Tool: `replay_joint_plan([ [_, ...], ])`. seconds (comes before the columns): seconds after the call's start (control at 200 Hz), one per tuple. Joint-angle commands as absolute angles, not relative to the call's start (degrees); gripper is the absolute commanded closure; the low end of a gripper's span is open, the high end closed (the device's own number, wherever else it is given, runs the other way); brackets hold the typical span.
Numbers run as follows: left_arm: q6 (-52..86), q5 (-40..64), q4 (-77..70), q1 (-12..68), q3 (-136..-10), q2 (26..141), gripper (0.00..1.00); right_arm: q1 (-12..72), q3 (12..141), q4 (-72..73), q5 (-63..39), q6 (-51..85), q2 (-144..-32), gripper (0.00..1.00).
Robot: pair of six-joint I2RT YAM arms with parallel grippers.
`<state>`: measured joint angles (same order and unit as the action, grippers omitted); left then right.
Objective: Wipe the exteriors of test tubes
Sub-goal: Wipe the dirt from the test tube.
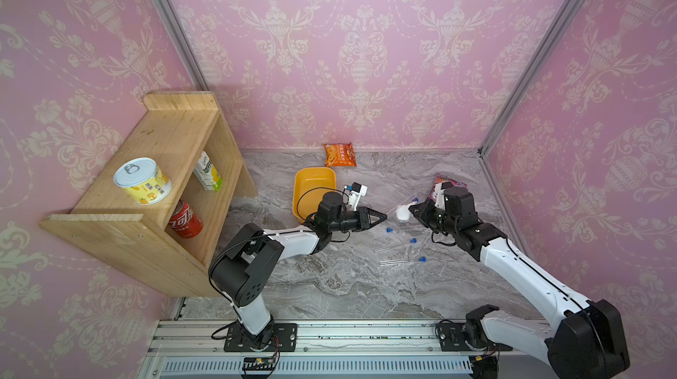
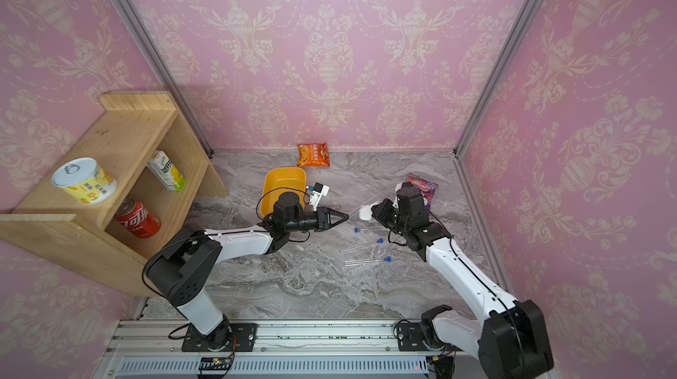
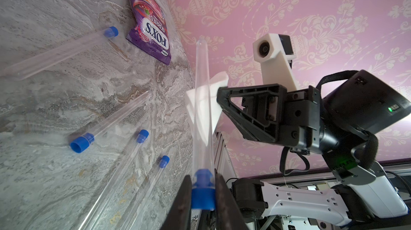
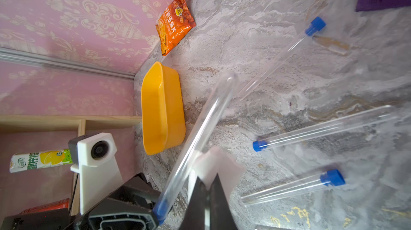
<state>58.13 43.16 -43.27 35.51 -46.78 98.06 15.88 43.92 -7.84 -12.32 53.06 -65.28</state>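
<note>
The grey marbled table [image 1: 329, 285] fills the lower middle of both top views, and my two claws meet over it just right of centre. My left claw [image 1: 383, 217] points in from the left of the frame and my right claw [image 1: 411, 208] from the right; their tips are near but apart.

My left claw is closed on the held tube [image 3: 201, 106], pinching it at its blue cap [image 3: 203, 193]. In the left wrist view the tube runs from bottom centre straight up to the upper middle, rounded end away from me; so its long axis points out from my left claw toward my right.

My right claw [image 3: 219, 101] stands crosswise to it at the right of that frame, clamped on the white wipe [image 3: 220, 80]. The wipe sits at about mid-length of the tube and looks to touch its far side; I cannot tell whether it folds around the tube.

I judge the coming stroke turns on that crossing: the wipe must run along the tube's axis, toward the rounded end or back toward the cap. My right claw is the one placed to do it, while my left only holds steady.

The other four test tubes [image 1: 403, 261] lie flat on the table. Three are below my claws in the top views and one is just above the wipe; none is touched by either claw.
</note>
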Motion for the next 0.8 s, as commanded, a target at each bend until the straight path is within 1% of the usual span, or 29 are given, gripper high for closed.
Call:
replay_joint_plan([
  [0.0,59.23,43.55,-45.35,35.95,-46.58,98.48,0.80,13.06,45.23,-9.58,-13.78,50.46,-63.39,1.00],
  [0.325,59.57,43.73,-45.44,36.04,-45.97,98.35,0.80,5.86,46.22,-8.34,-17.51,48.78,-65.32,1.00],
  [0.435,59.53,43.68,-45.52,36.11,-45.88,98.35,0.80,5.62,46.88,-7.39,-18.11,48.41,-66.52,1.00],
  [0.58,59.79,43.77,-45.79,36.21,-45.97,98.53,0.80,5.82,47.97,-5.50,-21.70,48.26,-69.37,1.00],
  [0.796,59.82,43.59,-46.05,36.30,-45.62,98.52,0.80,8.04,48.80,-6.09,-22.24,46.31,-70.05,1.00],
])
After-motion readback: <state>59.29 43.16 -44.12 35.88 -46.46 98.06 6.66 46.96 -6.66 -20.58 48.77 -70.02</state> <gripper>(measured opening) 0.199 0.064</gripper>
